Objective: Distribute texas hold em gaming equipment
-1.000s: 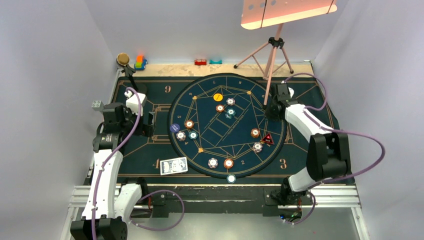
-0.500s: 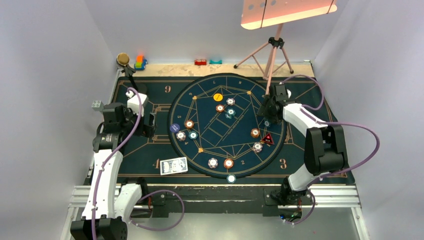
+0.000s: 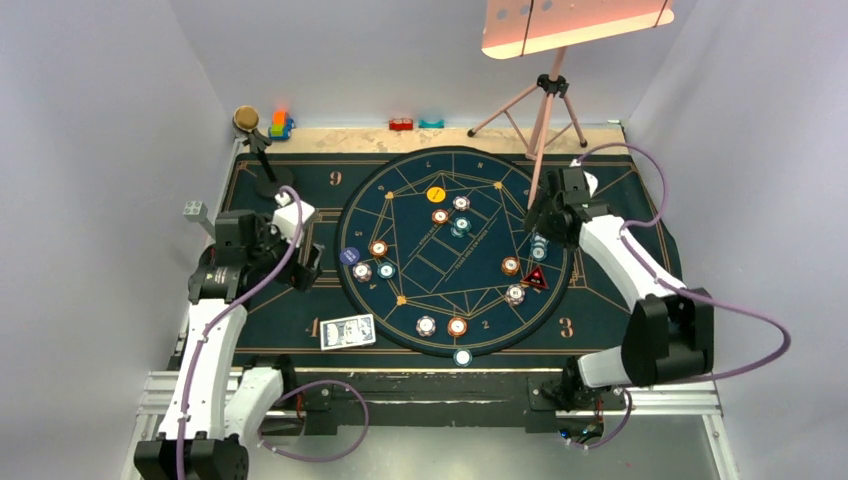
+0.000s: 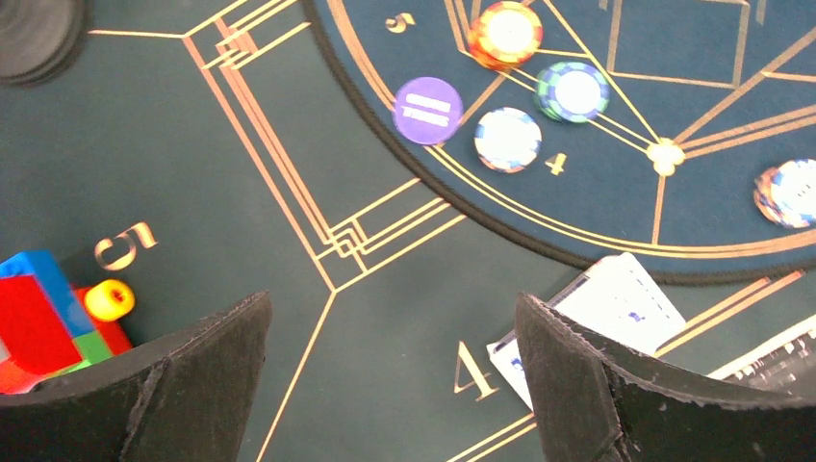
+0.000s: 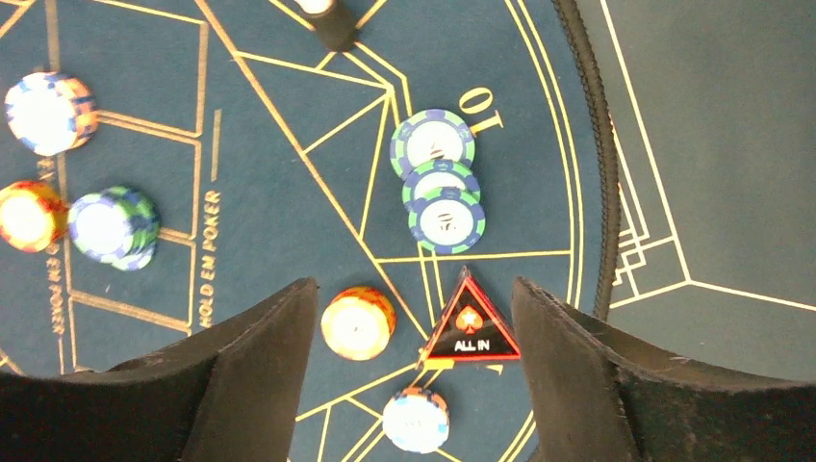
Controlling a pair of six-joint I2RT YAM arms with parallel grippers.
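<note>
Three teal-edged chips [image 5: 441,183] lie fanned beside the gold 10 on the round mat [image 3: 400,180], just beyond my right gripper [image 5: 414,286], which is open and holds nothing. Between its fingers in the right wrist view lie an orange chip stack [image 5: 357,322], the red triangular token [image 5: 471,325] and a blue-white chip [image 5: 416,420]. The right gripper [image 3: 546,226] hangs over the mat's right side. My left gripper [image 4: 393,303] is open over the gold 4, with the blue-backed playing cards [image 4: 621,303] by its right finger. More chips [image 3: 440,216] dot the mat, and the cards [image 3: 347,330] lie at front left.
A pink tripod [image 3: 545,110] stands at the back right with a leg near the right arm. Colourful toy blocks [image 4: 43,322] sit by my left finger; others [image 3: 280,125] line the back edge. A small black stand [image 3: 258,150] rises at back left. One white chip [image 3: 462,357] lies off the round mat.
My right gripper has opened, left the teal chips by the 10 and drawn back from them. The left arm has shifted a little to the right, towards the mat.
</note>
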